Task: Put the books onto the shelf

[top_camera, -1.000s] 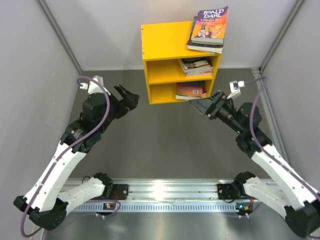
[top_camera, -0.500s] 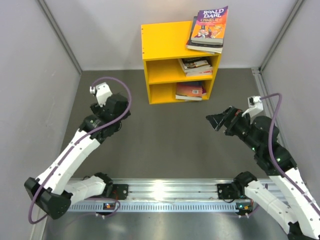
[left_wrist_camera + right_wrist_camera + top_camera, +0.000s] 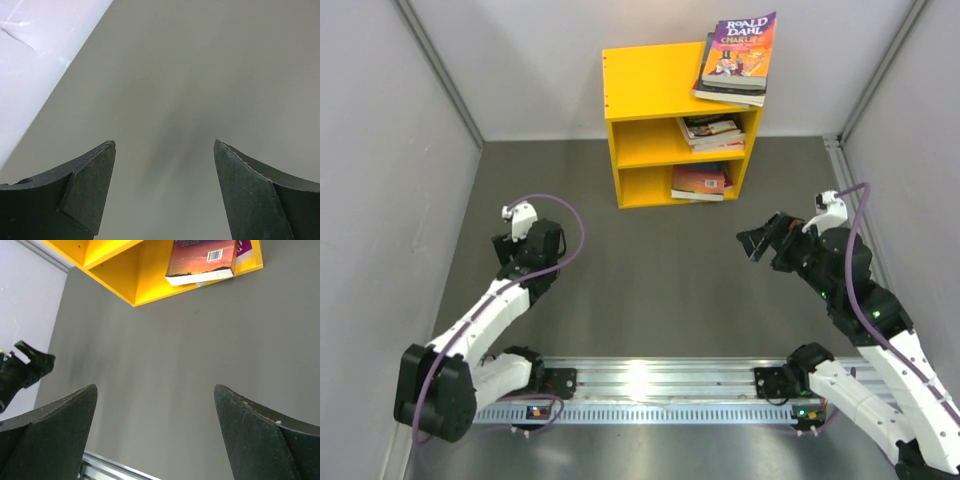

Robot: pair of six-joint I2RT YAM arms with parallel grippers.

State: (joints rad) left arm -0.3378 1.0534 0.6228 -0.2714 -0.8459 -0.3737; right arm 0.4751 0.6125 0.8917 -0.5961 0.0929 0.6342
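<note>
The yellow shelf (image 3: pixel 650 85) stands at the back of the table. A stack of books topped by the Roald Dahl one (image 3: pixel 738 55) lies on its top. More books lie in the upper compartment (image 3: pixel 710 132) and the lower one (image 3: pixel 700 182). In the right wrist view the lowest book (image 3: pixel 200 260) juts out of the shelf (image 3: pixel 127 275). My right gripper (image 3: pixel 750 243) (image 3: pixel 155 387) is open and empty, in front of the shelf to its right. My left gripper (image 3: pixel 164 145) is open and empty above bare table; from above its fingers hide under the left wrist (image 3: pixel 532 248).
Grey walls close in the table on the left (image 3: pixel 390 150), back and right. A metal rail (image 3: pixel 650 385) with both arm bases runs along the near edge. Part of the left arm (image 3: pixel 25 372) shows in the right wrist view.
My right gripper has drawn back from the lower compartment towards the right and opened wider. My left arm has folded back towards its base, its jaws a little narrower.
</note>
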